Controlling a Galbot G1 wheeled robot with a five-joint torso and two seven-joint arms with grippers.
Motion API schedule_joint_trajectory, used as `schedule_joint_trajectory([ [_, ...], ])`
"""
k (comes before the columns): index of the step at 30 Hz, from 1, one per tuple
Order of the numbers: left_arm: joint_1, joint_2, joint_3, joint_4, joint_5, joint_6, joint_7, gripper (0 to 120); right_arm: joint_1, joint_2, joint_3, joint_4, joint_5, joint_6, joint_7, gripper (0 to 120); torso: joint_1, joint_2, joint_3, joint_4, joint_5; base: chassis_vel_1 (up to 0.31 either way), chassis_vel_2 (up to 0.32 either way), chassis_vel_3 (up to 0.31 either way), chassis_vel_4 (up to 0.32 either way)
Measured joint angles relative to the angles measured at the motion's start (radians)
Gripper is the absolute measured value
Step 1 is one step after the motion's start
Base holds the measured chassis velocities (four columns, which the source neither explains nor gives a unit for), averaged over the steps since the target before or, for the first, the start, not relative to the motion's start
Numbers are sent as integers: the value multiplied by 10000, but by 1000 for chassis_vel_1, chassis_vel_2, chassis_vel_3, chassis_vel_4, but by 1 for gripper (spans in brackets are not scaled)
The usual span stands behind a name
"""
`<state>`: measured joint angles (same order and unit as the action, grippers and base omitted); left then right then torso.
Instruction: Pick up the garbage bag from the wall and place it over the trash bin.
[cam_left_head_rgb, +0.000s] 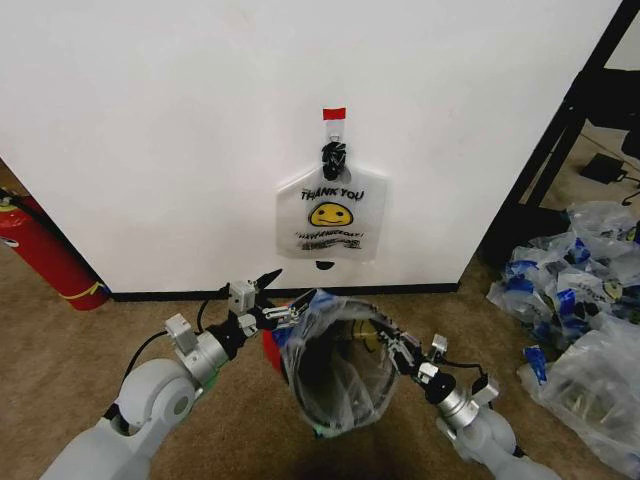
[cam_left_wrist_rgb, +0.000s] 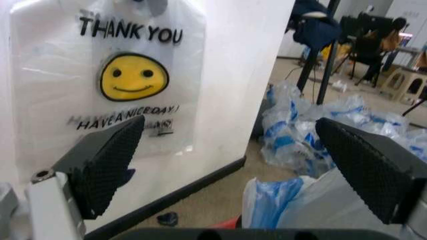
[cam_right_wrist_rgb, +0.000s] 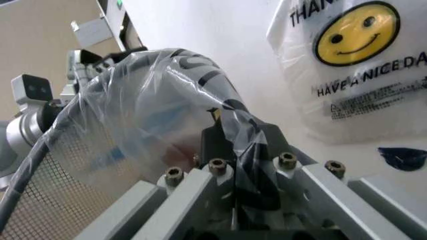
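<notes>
The garbage bag (cam_left_head_rgb: 338, 372) is a thin see-through bag with a blue patch at its rim. It is stretched over the mouth of the trash bin (cam_left_head_rgb: 330, 400), whose dark mesh (cam_right_wrist_rgb: 37, 200) shows through the plastic. My right gripper (cam_left_head_rgb: 388, 338) is shut on the bag's rim on the right, the plastic (cam_right_wrist_rgb: 153, 105) pinched between its fingers. My left gripper (cam_left_head_rgb: 280, 292) stands open at the bag's left rim, with its fingers (cam_left_wrist_rgb: 110, 155) spread wide and a fold of the bag (cam_left_wrist_rgb: 287, 205) below them. The white wall (cam_left_head_rgb: 150, 130) is just behind the bin.
A second smiley "THANK YOU" bag (cam_left_head_rgb: 332, 215) hangs from a hook (cam_left_head_rgb: 333, 150) under red tape (cam_left_head_rgb: 333, 113). A red fire extinguisher (cam_left_head_rgb: 45, 250) leans at the left. Several clear bags with blue patches (cam_left_head_rgb: 580, 300) are piled at the right, beside a black frame (cam_left_head_rgb: 560, 130).
</notes>
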<state>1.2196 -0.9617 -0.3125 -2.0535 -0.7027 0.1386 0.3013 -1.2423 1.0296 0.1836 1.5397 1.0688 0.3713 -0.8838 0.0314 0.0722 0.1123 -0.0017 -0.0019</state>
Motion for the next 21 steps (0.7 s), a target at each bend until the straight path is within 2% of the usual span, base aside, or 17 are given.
schedule_joint_trajectory([
  [9, -251, 159, 198, 567, 1111, 165, 54, 100, -10, -45, 145, -86, -246, 3, -706, 1, 0, 0, 0, 0, 0, 0, 0, 0, 0],
  [17, -265, 271, 195, 803, 1484, 176, 70, 100, 3, -47, 332, -139, -476, 25, -1157, 1, 0, 0, 0, 1, 0, 0, 0, 0, 0],
  [21, -103, 275, 162, 842, 1820, 132, 556, 100, 50, -37, 373, -63, -443, 41, -1117, 1, 0, 0, 0, 2, 1, 0, 0, 0, 0],
])
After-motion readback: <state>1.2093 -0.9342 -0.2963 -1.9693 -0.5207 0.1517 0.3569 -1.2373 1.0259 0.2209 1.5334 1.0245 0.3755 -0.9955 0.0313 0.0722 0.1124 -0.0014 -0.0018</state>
